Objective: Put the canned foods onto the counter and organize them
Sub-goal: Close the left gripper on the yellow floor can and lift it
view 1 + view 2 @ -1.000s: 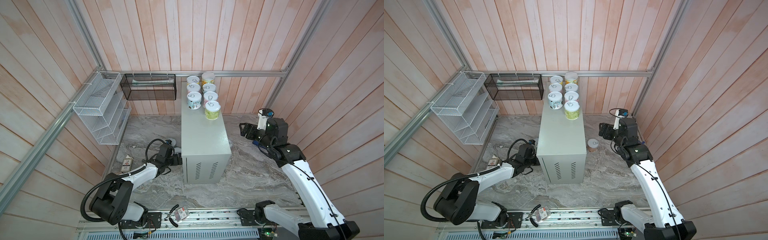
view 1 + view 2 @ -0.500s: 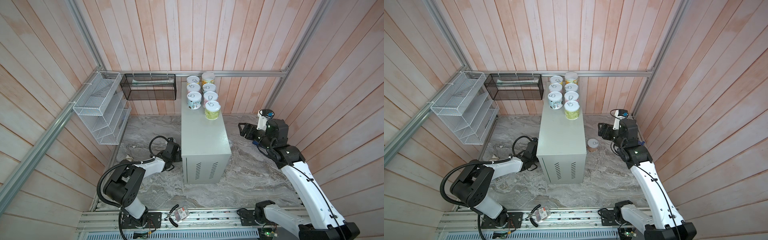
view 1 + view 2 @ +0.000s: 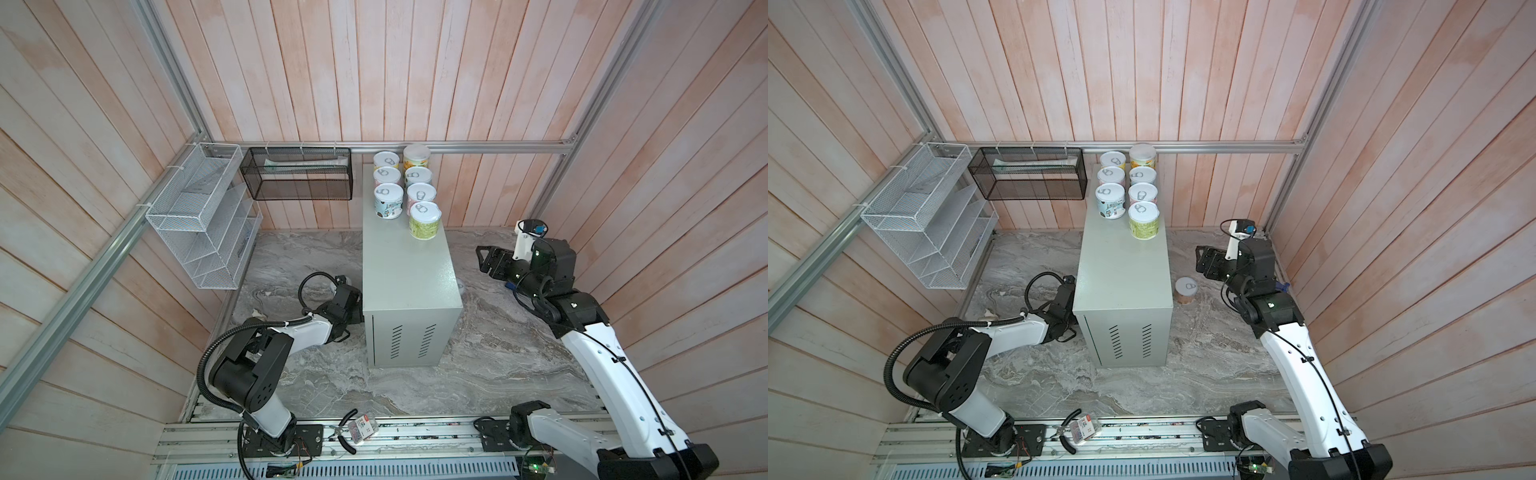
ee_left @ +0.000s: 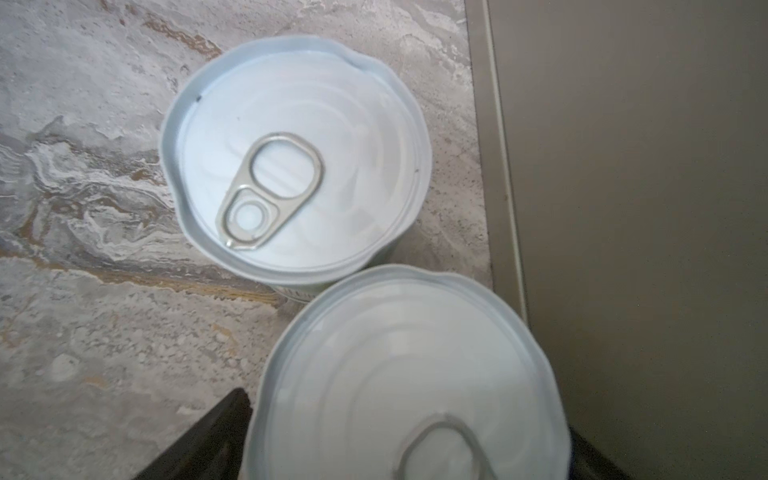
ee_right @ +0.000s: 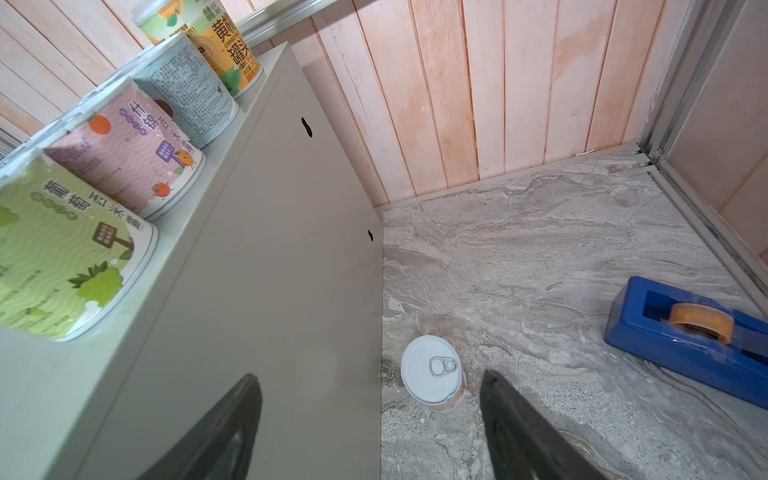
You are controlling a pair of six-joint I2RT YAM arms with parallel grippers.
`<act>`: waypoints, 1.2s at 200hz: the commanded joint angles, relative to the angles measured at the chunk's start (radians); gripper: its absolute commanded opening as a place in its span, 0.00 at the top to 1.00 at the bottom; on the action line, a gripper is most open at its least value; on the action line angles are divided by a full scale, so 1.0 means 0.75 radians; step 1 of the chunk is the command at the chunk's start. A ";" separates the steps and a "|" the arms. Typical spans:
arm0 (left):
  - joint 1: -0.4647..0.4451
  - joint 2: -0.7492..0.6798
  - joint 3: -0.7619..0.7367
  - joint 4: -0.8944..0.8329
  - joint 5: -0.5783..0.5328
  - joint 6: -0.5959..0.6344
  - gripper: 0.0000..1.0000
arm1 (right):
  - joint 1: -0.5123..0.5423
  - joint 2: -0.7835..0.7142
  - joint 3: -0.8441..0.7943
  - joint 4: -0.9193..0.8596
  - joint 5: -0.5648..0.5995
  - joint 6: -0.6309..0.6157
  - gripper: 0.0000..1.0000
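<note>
1. standing at the far end of the counter (image 3: 405,270), seven tins (image 3: 424,219) make two rows.
2. left gripper (image 4: 407,432) straddles the nearer tin (image 4: 407,374) on the marble floor (image 4: 83,332) beside the counter; whether its fingers (image 4: 208,436) squeeze it, i cannot tell.
3. right gripper (image 5: 370,384) is spread wide and empty, near the orange tin (image 5: 432,370).

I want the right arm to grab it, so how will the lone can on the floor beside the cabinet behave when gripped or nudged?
The can stands upright and squat, so a nudge probably slides it rather than tips it. Its pull-tab lid looks sealed, so likely full and heavy for its size. Metal walls should stay stiff.
</note>
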 commanded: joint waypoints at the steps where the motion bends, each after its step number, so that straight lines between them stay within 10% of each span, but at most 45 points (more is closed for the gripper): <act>1: -0.003 0.050 0.057 0.038 -0.019 -0.018 0.05 | -0.006 -0.015 -0.024 0.025 0.003 -0.003 0.19; 49: -0.003 0.065 0.065 0.054 -0.005 -0.010 0.13 | -0.006 -0.021 -0.043 0.029 -0.001 -0.004 0.20; 135: -0.003 -0.165 -0.048 -0.062 -0.011 0.009 0.55 | -0.005 -0.009 -0.076 0.067 -0.038 -0.001 0.20; 154: -0.003 -0.299 -0.064 -0.152 0.026 0.033 0.74 | -0.005 -0.007 -0.085 0.073 -0.045 -0.001 0.20; 161: -0.004 -0.351 -0.062 -0.197 0.039 0.043 1.00 | -0.005 -0.006 -0.089 0.074 -0.047 -0.001 0.20; 240: -0.006 -0.840 0.197 -0.840 0.100 0.088 1.00 | -0.008 -0.048 -0.163 0.088 -0.002 -0.010 0.20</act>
